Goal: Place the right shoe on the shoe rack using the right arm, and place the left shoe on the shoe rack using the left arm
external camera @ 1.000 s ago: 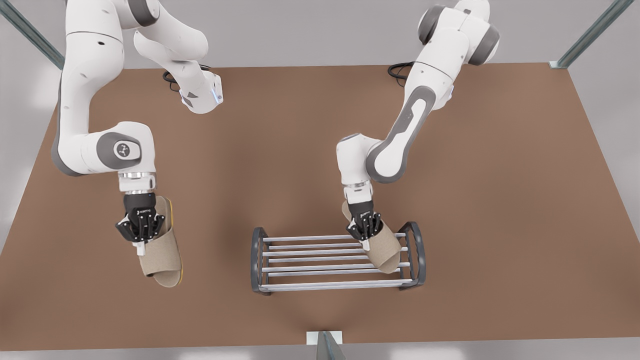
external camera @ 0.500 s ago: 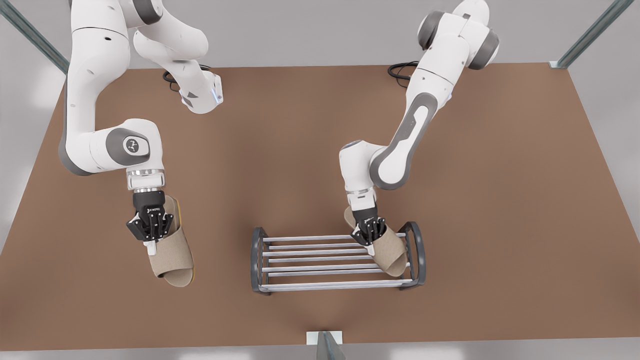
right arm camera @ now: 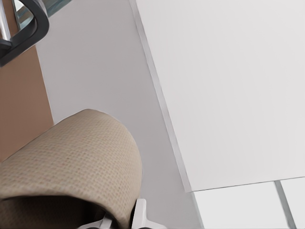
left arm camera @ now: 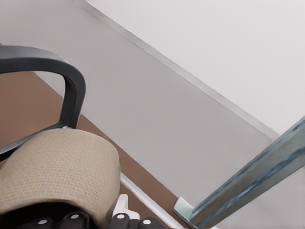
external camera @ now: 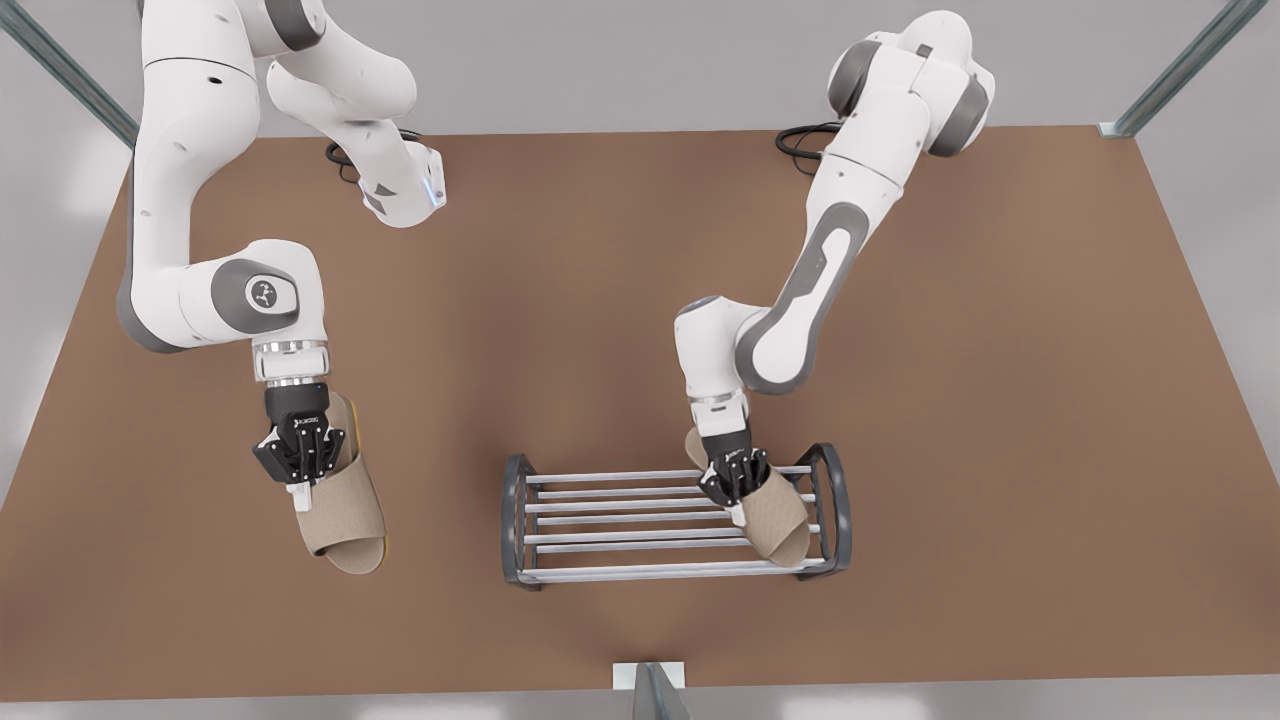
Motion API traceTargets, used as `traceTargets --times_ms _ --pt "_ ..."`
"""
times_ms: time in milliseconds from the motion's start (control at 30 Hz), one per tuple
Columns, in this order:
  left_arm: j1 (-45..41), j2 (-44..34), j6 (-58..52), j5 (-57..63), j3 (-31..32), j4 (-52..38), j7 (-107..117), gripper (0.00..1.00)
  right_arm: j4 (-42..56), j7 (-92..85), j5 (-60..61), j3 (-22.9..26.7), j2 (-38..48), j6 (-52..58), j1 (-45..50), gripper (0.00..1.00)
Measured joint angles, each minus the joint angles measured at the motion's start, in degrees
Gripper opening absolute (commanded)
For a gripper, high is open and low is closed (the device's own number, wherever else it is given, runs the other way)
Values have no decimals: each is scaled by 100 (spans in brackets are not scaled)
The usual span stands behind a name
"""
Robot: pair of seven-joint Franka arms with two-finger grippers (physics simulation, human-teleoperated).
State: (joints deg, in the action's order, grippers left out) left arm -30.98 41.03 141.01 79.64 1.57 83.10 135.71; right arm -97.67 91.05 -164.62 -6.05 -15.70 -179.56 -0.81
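Left fingers (external camera: 737,513) clamping left shoe (external camera: 780,522) at shoe rack (external camera: 640,572); right fingers (external camera: 300,496) clamping right shoe (external camera: 345,518) over table (external camera: 1000,400)

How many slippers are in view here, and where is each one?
2. One slipper lies over the shoe rack at the front view's right end, in the left gripper. The other slipper is above the table, in the right gripper.
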Motion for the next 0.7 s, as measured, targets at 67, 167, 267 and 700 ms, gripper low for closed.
traceTargets --times_ms 67,167,267,700 --pt "-3 -24 -4 86 -1 2 92 100 0 -11 0 0 0 0 1 25" --pt "-3 -33 0 194 -1 3 275 100 0 -26 0 0 0 0 0 25" --pt "-4 -70 -50 99 31 11 330 100 0 -38 -1 0 0 0 -15 25" --pt "-97 -248 -447 -405 199 77 219 100 -194 -105 -25 0 205 -31 -43 25"
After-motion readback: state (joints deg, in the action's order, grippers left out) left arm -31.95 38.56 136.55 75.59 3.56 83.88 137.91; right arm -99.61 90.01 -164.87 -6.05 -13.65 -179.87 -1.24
